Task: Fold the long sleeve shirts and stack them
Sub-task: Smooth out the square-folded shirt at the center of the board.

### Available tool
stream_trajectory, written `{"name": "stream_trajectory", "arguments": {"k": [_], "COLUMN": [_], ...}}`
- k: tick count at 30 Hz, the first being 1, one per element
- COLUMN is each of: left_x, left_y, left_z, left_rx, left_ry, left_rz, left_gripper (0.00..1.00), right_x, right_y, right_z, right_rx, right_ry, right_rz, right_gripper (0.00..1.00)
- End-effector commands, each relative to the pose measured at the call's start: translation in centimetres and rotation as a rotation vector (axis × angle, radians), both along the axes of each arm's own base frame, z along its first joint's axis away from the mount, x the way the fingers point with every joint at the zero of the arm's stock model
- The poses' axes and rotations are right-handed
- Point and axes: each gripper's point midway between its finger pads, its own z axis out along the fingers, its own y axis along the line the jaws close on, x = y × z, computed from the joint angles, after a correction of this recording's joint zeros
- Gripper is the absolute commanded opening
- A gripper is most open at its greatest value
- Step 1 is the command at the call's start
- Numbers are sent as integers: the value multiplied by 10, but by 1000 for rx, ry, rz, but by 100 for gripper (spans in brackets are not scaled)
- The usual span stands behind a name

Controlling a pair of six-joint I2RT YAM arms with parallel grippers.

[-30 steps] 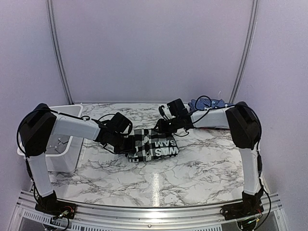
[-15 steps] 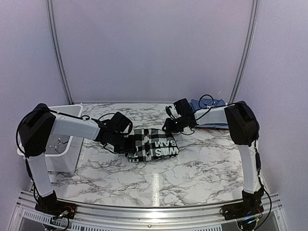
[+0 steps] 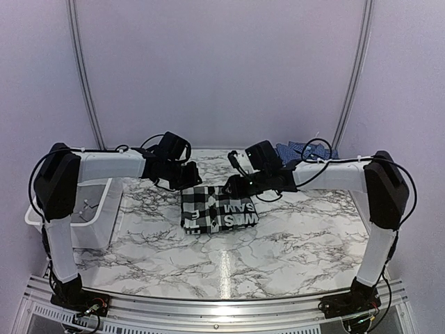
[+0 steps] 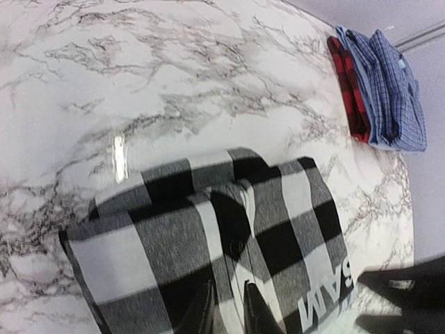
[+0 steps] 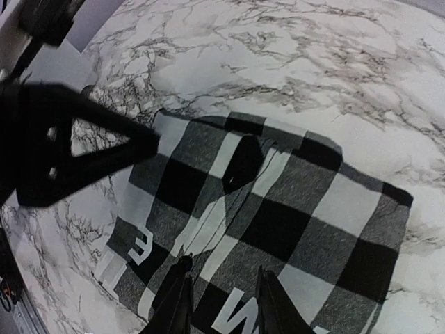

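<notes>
Folding judged done on the black-and-white buffalo-check shirt (image 3: pixel 219 209): flat at mid-table as a thick, neat rectangle of soft woven cloth, white block lettering toward its near right, layered edges meeting down the middle. Beyond and to the right of that shirt, well apart, blue fine-checked shirt (image 4: pixel 393 90) already folded, thinner and crisper, resting atop a red checked garment (image 4: pixel 348 90). Left to do, by this reading: stacking the check shirt with the blue. Right gripper (image 5: pixel 224 278) hovering over the check shirt's far right edge, fingers spread, grasping nothing. Left gripper (image 4: pixel 228 292) above its far left corner, fingers drawn near together around nothing; not fully closed.
</notes>
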Motion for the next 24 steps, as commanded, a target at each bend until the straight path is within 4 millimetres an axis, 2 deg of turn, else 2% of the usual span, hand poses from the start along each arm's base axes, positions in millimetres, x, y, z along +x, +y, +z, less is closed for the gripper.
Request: {"name": "stream_trajectory", "arguments": {"k": [1, 5, 7, 11, 14, 16, 18, 21, 24], "left_x": [25, 36, 38, 40, 40, 34, 21, -5, -30], "left_y": [10, 14, 15, 15, 23, 36, 46, 58, 63], "left_z": [-35, -63, -70, -64, -34, -16, -6, -7, -13], "left_rx": [67, 74, 81, 86, 93, 107, 101, 81, 39], "left_ry": [53, 109, 119, 110, 60, 26, 25, 66, 103], "left_rz": [15, 11, 5, 4, 21, 53, 68, 75, 60], "left_gripper": [17, 17, 17, 18, 23, 37, 47, 59, 65], "right_x": [-29, -46, -52, -66, -71, -72, -74, -76, -76], "right_y": [-5, -18, -24, -28, -29, -30, -32, -36, -41], "right_z": [-42, -73, -84, -96, -89, -83, -77, -64, -50], "right_rx": [-9, -17, -19, -19, -14, -3, 0, 7, 12], "right_ry": [95, 160, 189, 228, 220, 215, 211, 192, 165], "right_rz": [-8, -37, -55, -73, -81, -85, -89, -99, -109], "right_gripper": [28, 28, 28, 27, 27, 27, 27, 31, 37]}}
